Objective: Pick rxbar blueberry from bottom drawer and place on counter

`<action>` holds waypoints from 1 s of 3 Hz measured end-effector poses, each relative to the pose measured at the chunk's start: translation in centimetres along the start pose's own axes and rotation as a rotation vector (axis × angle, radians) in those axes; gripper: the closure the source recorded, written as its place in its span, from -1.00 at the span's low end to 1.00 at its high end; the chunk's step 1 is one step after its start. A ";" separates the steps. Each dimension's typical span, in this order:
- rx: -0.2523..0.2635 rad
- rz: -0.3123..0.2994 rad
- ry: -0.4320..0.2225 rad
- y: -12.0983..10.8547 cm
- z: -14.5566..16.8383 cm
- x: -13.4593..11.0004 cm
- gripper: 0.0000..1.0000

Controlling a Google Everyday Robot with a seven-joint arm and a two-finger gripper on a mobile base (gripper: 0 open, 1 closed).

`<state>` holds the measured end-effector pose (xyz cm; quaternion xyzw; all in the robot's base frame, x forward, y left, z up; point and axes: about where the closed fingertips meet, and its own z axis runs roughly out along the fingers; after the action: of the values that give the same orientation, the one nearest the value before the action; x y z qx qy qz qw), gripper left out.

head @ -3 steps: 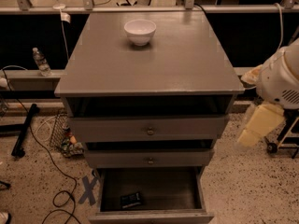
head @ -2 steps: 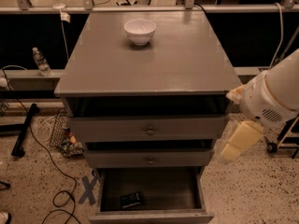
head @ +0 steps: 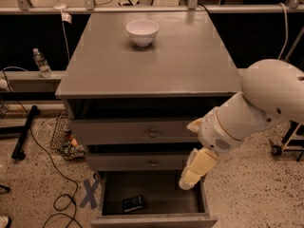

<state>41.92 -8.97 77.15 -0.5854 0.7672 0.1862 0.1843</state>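
Counter, front-right corner: gripper hangs below, over open bottom drawer; grip open and empty; rxbar blueberry lies inside.

So the counter is just a glossy grey top with one white bowl sitting on it, up around 12 o'clock near the far edge, a touch left of centre. The gripper is off it, down around 5 o'clock, over the right side of the bottom drawer.

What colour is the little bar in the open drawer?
The bar is dark, almost black, in the camera view; the gripper hovers over the drawer.
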 end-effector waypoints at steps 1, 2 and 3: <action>0.000 0.000 0.000 0.0 0.0 0.0 -1.00; -0.014 0.098 0.051 -0.3 3.7 4.0 -1.00; -0.026 0.220 0.100 -0.9 9.1 9.4 -1.00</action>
<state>41.03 -12.38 64.56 -0.5085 0.8327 0.1856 0.1165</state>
